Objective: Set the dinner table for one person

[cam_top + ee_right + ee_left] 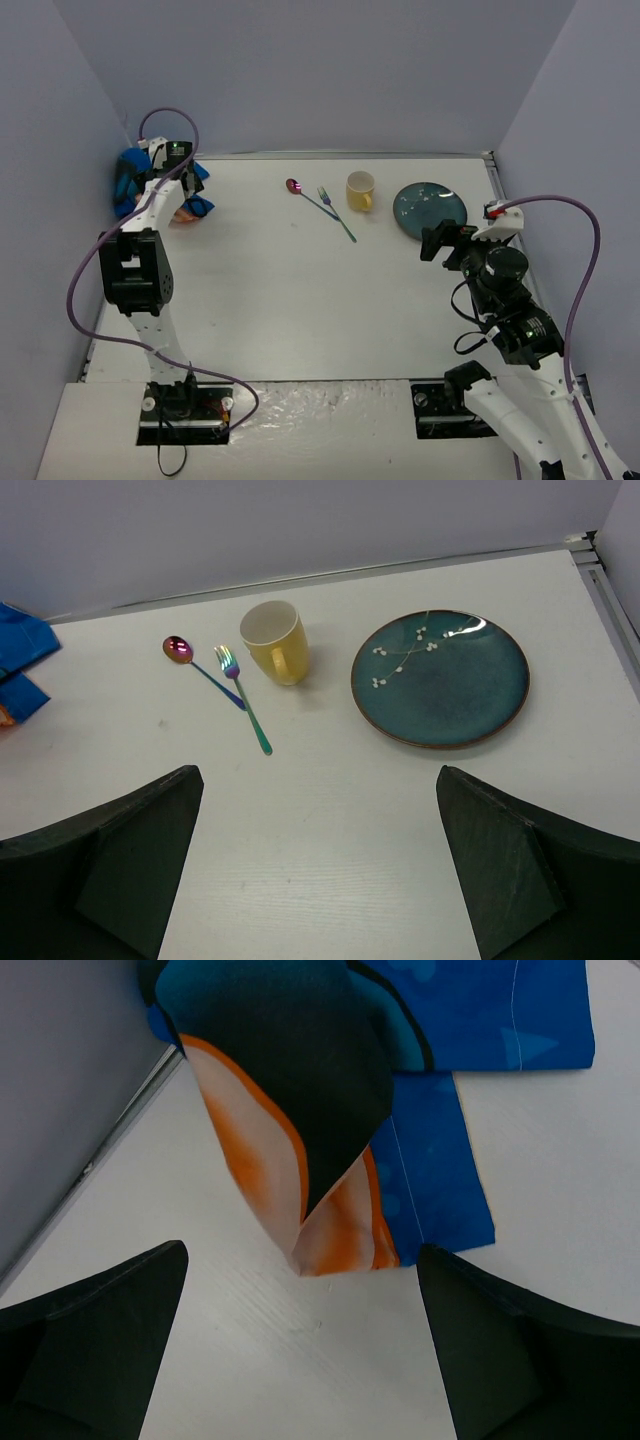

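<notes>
The dinner table [300, 300] is a wide white top. At its far left corner lies a crumpled blue placemat [128, 180] with black and orange print. My left gripper [302, 1290] hovers open just short of the cloth's folded orange tip [330, 1240], with nothing between its fingers. Along the far edge lie a purple-bowled spoon [180, 648], an iridescent fork [242, 698], a yellow mug [272, 640] and a teal plate [440, 678] with a white blossom pattern. Near the plate [430, 210], my right gripper [445, 245] stands open above bare table.
Grey-blue walls close the table on the left, back and right, with a thin metal rim [610, 590] along the edges. Purple cables [590, 270] loop off both arms. The arm bases [185, 405] are bolted at the near edge.
</notes>
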